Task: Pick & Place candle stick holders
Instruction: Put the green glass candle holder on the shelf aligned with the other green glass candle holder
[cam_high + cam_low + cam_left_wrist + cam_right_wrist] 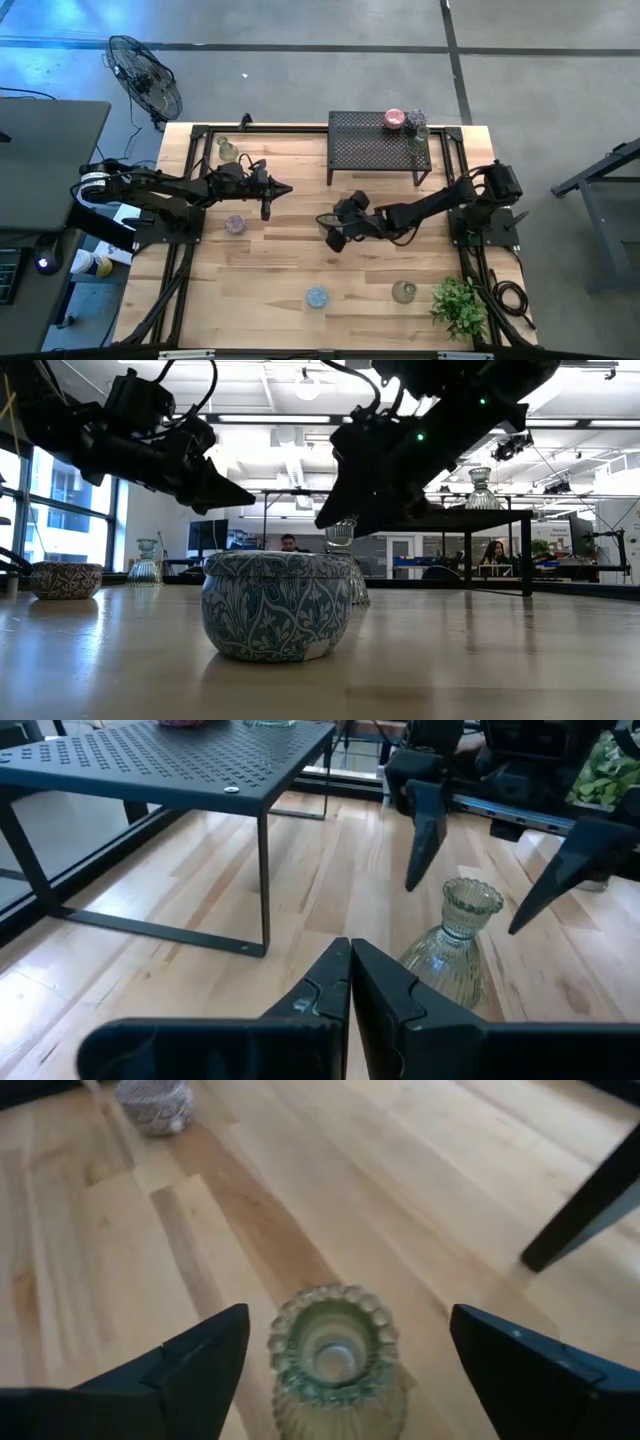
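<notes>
Two arms are hanging over the desk (300,270) mid-frame. Right gripper (340,1355) is sitting with its jaws wide apart around a clear ribbed glass holder (335,1355) that's standing upright on the wood, not touching it. Left gripper (350,990) is hovering nearby with jaws pressed together, empty. Other holders: a purple one (235,224), a blue one (317,296), an olive one (403,291), plus a few up on the black rack (370,150).

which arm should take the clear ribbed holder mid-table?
Right. The right gripper hangs open over the clear ribbed holder, one finger on each side. The left gripper is shut and points at it from farther off.
</notes>
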